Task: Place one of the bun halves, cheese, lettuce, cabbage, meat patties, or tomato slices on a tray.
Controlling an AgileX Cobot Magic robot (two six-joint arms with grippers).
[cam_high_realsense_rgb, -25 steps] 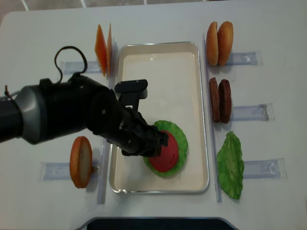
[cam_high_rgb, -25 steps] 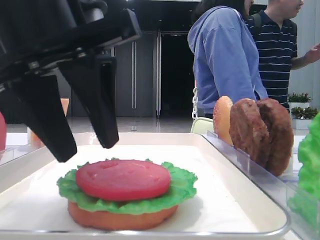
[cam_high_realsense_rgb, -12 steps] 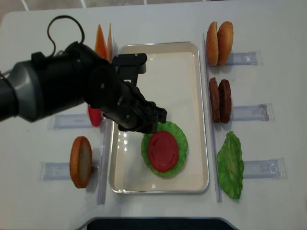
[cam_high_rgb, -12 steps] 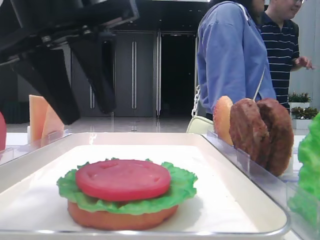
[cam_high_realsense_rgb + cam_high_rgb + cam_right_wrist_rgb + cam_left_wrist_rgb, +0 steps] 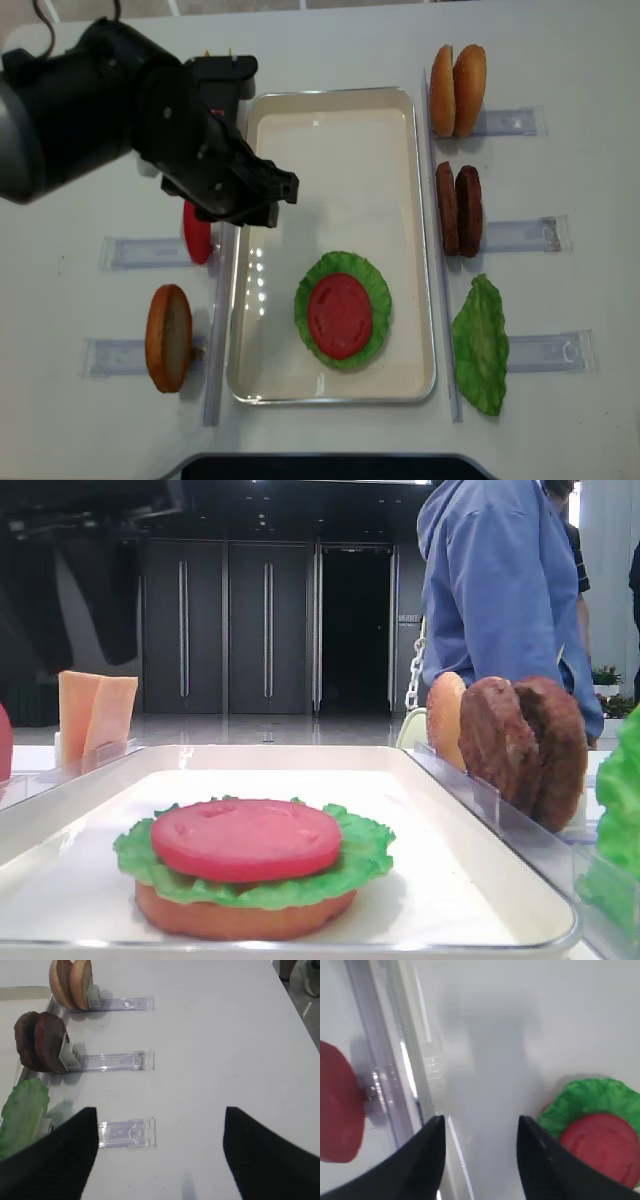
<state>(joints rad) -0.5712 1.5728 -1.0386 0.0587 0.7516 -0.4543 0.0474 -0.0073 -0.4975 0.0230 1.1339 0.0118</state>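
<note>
On the off-white tray (image 5: 340, 120) lies a stack: a bun half (image 5: 245, 916) at the bottom, a green lettuce leaf (image 5: 376, 290) on it and a red tomato slice (image 5: 340, 316) on top. My left gripper (image 5: 262, 203) hangs open and empty above the tray's left rim, up and left of the stack. In the left wrist view the same gripper (image 5: 480, 1125) has the tomato slice (image 5: 605, 1142) at its right. My right gripper (image 5: 157, 1127) is open over bare table, with nothing between its fingers.
Left of the tray stand another tomato slice (image 5: 197, 232), a bun half (image 5: 168, 338) and cheese slices (image 5: 95, 715). To the right are two bun halves (image 5: 458, 88), two meat patties (image 5: 458, 210) and a green leaf (image 5: 482, 345), each on a clear holder (image 5: 520, 235). People stand behind the table.
The left gripper, open throughout, has lifted off the stack and drawn back toward the tray's left rim. The tomato slice stays on the lettuce.
</note>
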